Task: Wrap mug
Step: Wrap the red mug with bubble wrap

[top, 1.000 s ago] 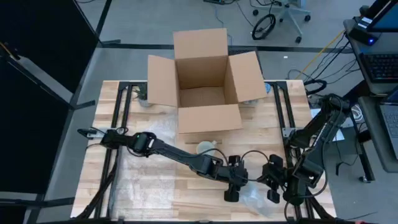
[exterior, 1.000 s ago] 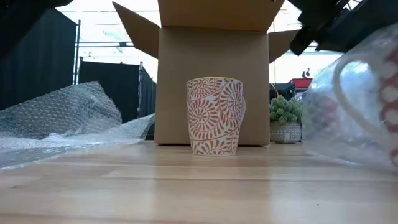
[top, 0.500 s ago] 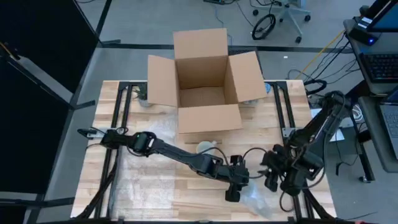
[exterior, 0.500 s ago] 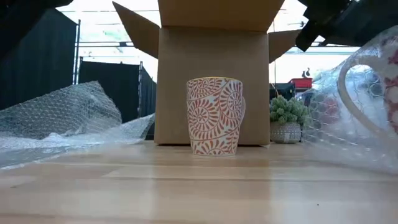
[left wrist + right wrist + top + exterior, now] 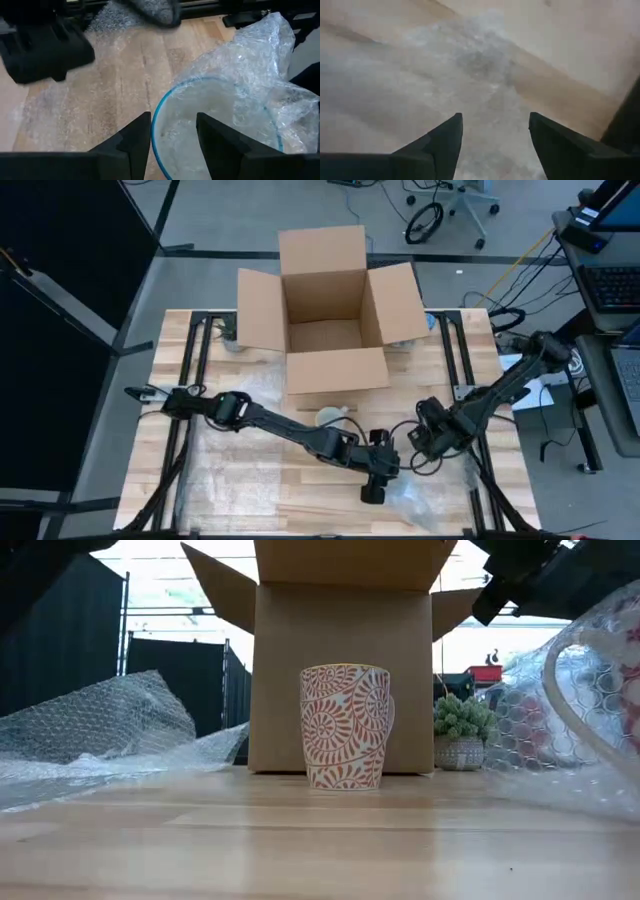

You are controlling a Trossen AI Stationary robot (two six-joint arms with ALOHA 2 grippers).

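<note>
Wood planks make up the table (image 5: 300, 850), and at its near edge, right of centre, lies a bundle of clear bubble wrap (image 5: 405, 498) with a round-rimmed vessel inside. The low view shows that bundle (image 5: 590, 710) looming close on the right, with red pattern and a curved handle-like loop visible through the plastic. The left gripper (image 5: 372, 488) is directly beside it, at the end of the left arm, which stretches across the table from the left side. In its wrist view the left gripper (image 5: 172, 117) has its fingers parted, and the bluish edge of the vessel's rim shows in the gap between them; I cannot tell whether either finger touches the rim. A little farther back and to the right, the right gripper (image 5: 418, 448) hangs over the table near the bundle. Its wrist view shows the right gripper (image 5: 495, 117) spread wide above wrinkled wrap on the wood, holding nothing. To the left, a loose bubble-wrap sheet (image 5: 235, 470) covers that side of the table. Behind the grippers the mug (image 5: 333, 418) stands upright and unwrapped near the table's middle, orange swirls over white on its outside (image 5: 345, 726). Just behind it sits the open cardboard box (image 5: 325, 330), flaps spread, and a small potted plant (image 5: 460, 735) stands by the box's right side.
</note>
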